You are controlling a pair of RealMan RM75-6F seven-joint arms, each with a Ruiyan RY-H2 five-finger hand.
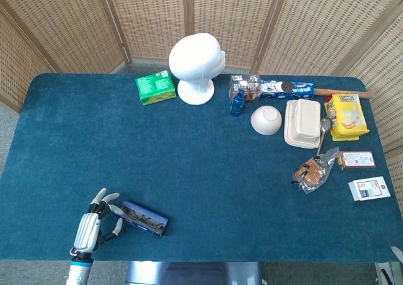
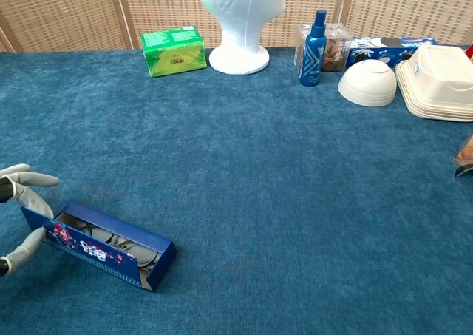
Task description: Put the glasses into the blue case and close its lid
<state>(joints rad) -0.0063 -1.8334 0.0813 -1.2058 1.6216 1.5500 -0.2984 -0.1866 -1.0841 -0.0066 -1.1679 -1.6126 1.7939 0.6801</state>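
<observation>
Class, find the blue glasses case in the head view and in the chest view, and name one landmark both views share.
Head view: blue glasses case near the bottom left, beside the left hand.
Chest view: lower left, lid partly raised.
Shared landmark: white mannequin head.

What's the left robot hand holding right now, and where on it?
The left robot hand grips the blue case at its left end, fingers above and below that end. The glasses lie inside; the lid is partly raised.
</observation>
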